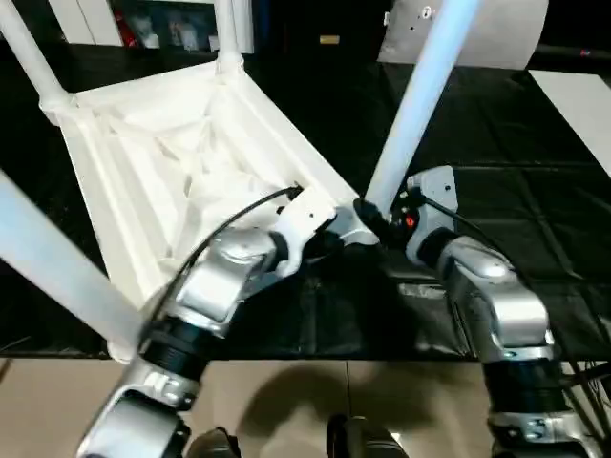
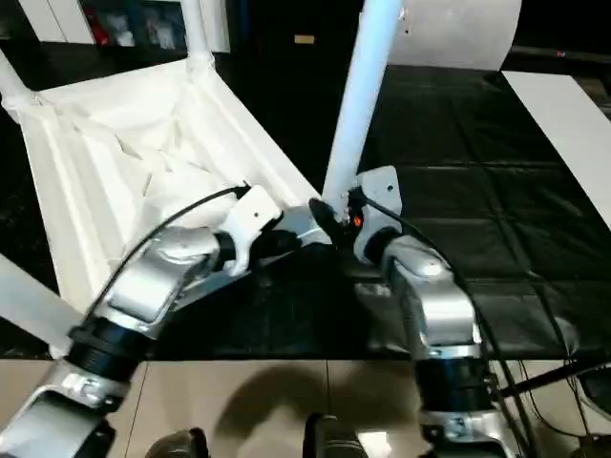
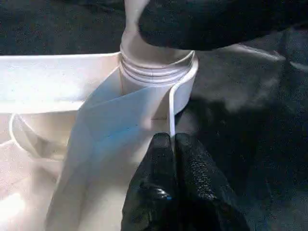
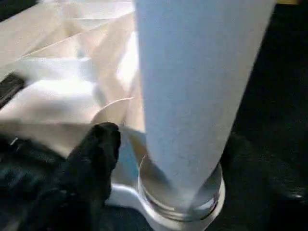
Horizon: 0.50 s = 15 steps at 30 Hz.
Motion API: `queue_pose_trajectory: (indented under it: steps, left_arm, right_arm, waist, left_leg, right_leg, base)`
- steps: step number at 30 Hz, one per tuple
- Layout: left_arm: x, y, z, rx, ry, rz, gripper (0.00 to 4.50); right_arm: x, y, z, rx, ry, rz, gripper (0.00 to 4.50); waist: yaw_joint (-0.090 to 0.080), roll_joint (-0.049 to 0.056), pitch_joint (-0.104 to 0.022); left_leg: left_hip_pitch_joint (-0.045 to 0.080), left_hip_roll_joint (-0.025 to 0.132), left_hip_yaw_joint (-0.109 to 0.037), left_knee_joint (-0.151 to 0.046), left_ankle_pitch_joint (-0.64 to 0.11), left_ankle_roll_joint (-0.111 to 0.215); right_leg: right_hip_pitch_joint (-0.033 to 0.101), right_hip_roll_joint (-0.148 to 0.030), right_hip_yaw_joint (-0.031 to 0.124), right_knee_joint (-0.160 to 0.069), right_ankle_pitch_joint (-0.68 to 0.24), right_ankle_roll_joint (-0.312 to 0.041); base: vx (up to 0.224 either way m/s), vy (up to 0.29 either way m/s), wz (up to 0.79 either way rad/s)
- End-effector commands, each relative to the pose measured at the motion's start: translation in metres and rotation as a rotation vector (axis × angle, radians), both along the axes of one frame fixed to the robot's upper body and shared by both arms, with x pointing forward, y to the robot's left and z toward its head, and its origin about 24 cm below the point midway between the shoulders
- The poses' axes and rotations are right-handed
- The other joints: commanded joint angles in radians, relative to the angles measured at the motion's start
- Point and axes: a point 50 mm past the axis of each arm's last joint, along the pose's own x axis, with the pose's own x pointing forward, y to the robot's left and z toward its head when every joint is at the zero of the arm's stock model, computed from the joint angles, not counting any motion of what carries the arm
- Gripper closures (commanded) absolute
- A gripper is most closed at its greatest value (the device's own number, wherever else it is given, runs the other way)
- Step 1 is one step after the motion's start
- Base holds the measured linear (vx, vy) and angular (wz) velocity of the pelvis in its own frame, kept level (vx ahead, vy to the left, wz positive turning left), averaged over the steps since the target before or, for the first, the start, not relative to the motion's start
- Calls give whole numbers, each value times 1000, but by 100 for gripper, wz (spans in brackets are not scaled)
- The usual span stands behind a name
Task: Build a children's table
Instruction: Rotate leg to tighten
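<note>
A table (image 1: 535,219) covered by a creased black sheet (image 2: 496,191) is seen across the middle. Beyond its near edge, a pale beige floor (image 1: 382,391) is lit softly. At the far right, a white panel (image 1: 582,105) is laid. Far left, a dark shelf (image 1: 162,24) with small coloured items is glimpsed.

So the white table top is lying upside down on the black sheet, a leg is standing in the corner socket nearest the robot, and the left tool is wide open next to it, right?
Not quite: the left tool is shut, fingers pressed together, as the left wrist view shows. The rest holds: the table top lies ribbed side up on the black sheet, with a leg standing in the corner socket.
</note>
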Motion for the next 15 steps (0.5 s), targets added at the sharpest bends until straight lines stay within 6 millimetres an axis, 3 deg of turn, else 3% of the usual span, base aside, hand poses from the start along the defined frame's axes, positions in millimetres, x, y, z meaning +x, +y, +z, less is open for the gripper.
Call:
queue_pose_trajectory:
  steps: [1, 5, 6, 8, 10, 13, 15]
  left_arm:
    - [-2, 6, 2, 10, -11, -110, 450]
    - [-4, 14, 2, 43, -11, -201, 450]
    - [-7, 18, 3, 63, -5, -287, 450]
    - [-9, 20, 3, 74, -1, -333, 450]
    - [-16, 26, 4, 118, 23, -473, 450]
    - [-19, 30, 4, 151, 33, -551, 450]
    - [-22, 32, 4, 170, 48, -619, 450]
  right_arm:
    - [-4, -12, 3, -38, -17, 120, 79]
    - [-5, -28, 5, -87, -21, 201, 45]
    - [-10, -33, 7, -102, -7, 317, 24]
    - [-12, -36, 8, -111, 3, 370, 10]
    - [-19, -40, 9, -130, 44, 510, 10]
    - [-23, -42, 10, -136, 64, 605, 10]
    - [-26, -43, 10, -125, 89, 697, 36]
  waist:
    - [11, 2, -76]
    - [17, 1, -76]
    - [19, 0, -77]
    - [26, 1, -78]
    - [32, 1, -80]
    - [38, 2, -79]
    - [43, 1, -78]
  left_leg:
    - [1, -2, 12, -52, -98, 78]
    - [3, -1, 16, -49, -100, 93]
    - [4, 0, 16, -48, -105, 100]
    - [6, 2, 16, -47, -95, 111]
    - [10, 5, 17, -45, -83, 121]
    - [10, 8, 17, -46, -85, 130]
    - [13, 10, 18, -47, -94, 126]
  right_leg:
    - [76, -39, 27, -63, -55, -232]
    - [76, -39, 27, -58, -39, -258]
    - [75, -39, 26, -58, -41, -263]
    - [77, -41, 27, -54, -28, -272]
    - [74, -41, 27, -50, -4, -283]
    - [72, -44, 25, -48, -5, -298]
    - [70, -45, 24, -49, -27, -302]
  base:
    - [0, 0, 0]
    - [0, 0, 0]
    - [0, 0, 0]
    - [0, 0, 0]
    - [0, 0, 0]
    - [0, 0, 0]
    - [0, 0, 0]
